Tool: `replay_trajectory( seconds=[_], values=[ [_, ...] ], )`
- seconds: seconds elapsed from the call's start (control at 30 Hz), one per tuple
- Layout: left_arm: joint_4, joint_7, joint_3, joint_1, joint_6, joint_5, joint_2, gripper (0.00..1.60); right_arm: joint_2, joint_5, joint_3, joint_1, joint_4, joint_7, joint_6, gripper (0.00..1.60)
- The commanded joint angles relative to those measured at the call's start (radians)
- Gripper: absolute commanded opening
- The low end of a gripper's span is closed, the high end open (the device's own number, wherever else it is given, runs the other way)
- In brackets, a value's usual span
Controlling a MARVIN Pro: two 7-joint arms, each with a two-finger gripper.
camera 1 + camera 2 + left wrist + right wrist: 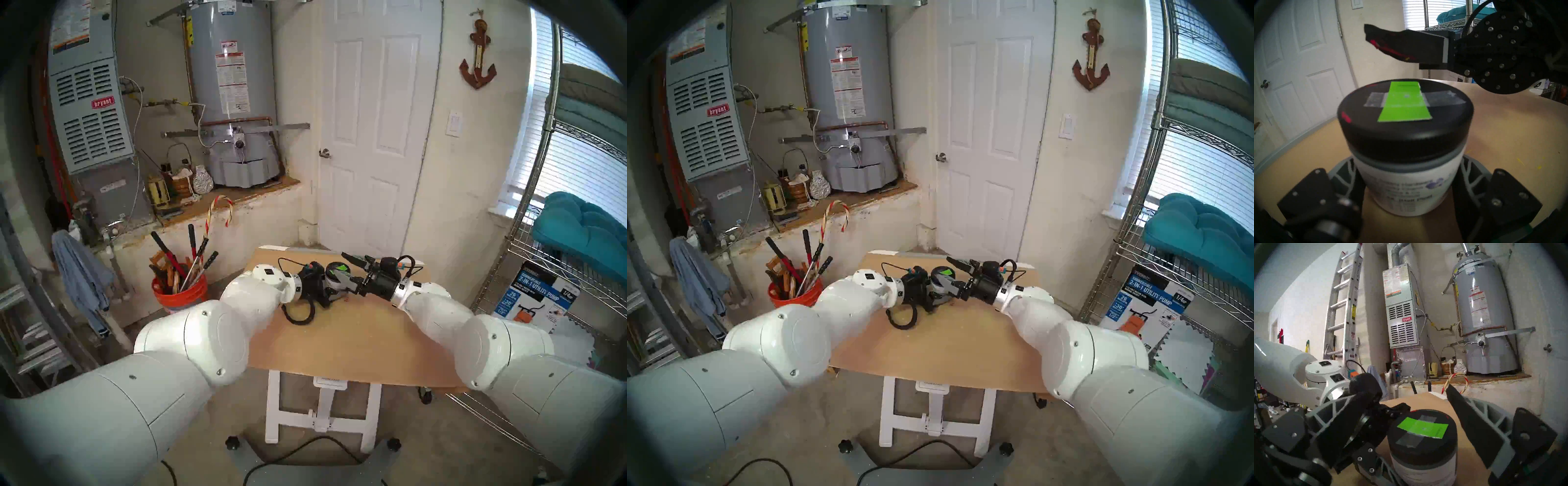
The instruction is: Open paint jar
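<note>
While your left gripper (1407,191) is clamped on the white labelled body of the paint jar (334,282), you have the jar pinned upright near the far middle of the tan tabletop (356,336), at about twelve o'clock from the table's centre in the head view. Its fingers (1346,176) press the jar's sides below the grey collar, leaving the black lid (1405,118) free all round. Your right gripper (1417,429) stands wide apart with nothing in it; in its wrist view one finger (1473,429) lies at three o'clock of the lid and the other at nine o'clock, both clear of the rim as far as you can tell. Treat the jar as small, rigid plastic and probably light to moderate in weight with paint inside, so it should not crush, but it may spin in the left grip once you apply torque. The lid's side wall looks smooth and slightly rounded, likely slippery; take it across its full width on the vertical black band, low enough that the pads seat squarely, not on the rounded top edge or the green strip (1404,103) taped on top. Keep the jar level as the lid loosens, since a tilt could spill paint.
</note>
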Motion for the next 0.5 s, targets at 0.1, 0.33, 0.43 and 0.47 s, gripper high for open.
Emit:
replay_trajectory(
  seconds=[0.1, 0.33, 0.43, 0.47],
  values=[
    [-0.007, 0.016, 0.002, -0.009, 0.008, 0.008, 0.013, 0.0, -0.016, -0.011, -0.013, 0.013, -0.026, 0.029, -0.04, 1.6],
    [-0.006, 0.021, 0.001, -0.012, 0.013, 0.015, 0.013, 0.0, -0.013, -0.021, -0.026, 0.02, -0.04, 0.0, -0.057, 1.6],
    [-0.006, 0.023, 0.001, -0.013, 0.014, 0.018, 0.013, 0.0, -0.015, -0.025, -0.032, 0.018, -0.037, -0.006, -0.049, 1.6],
    [-0.006, 0.023, 0.001, -0.013, 0.014, 0.019, 0.013, 0.0, -0.014, -0.028, -0.034, 0.018, -0.038, -0.006, -0.048, 1.6]
  ],
)
